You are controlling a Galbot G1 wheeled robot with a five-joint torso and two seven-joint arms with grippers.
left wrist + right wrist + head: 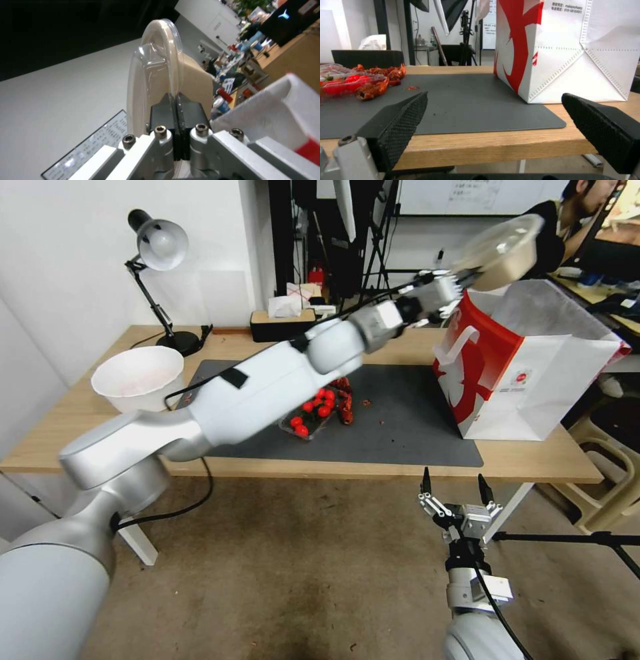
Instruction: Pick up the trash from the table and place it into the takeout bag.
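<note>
My left gripper (465, 280) reaches across the table (80, 413) and is shut on the rim of a beige paper bowl (501, 247) with a clear domed lid. It holds the bowl tilted above the open mouth of the red-and-white takeout bag (533, 380). In the left wrist view the gripper (175, 96) pinches the lid's rim, with the bowl (196, 75) behind and the bag's white edge (266, 112) beside it. My right gripper (453, 488) is held open just in front of the table's front edge, facing the bag (560, 50).
On the dark grey mat (400, 427) lie a clear tray of red tomatoes (310, 419) and red shell scraps (344, 407). A large white bowl (138, 377), a desk lamp (159, 247) and a tissue box (283, 321) stand at the left and back.
</note>
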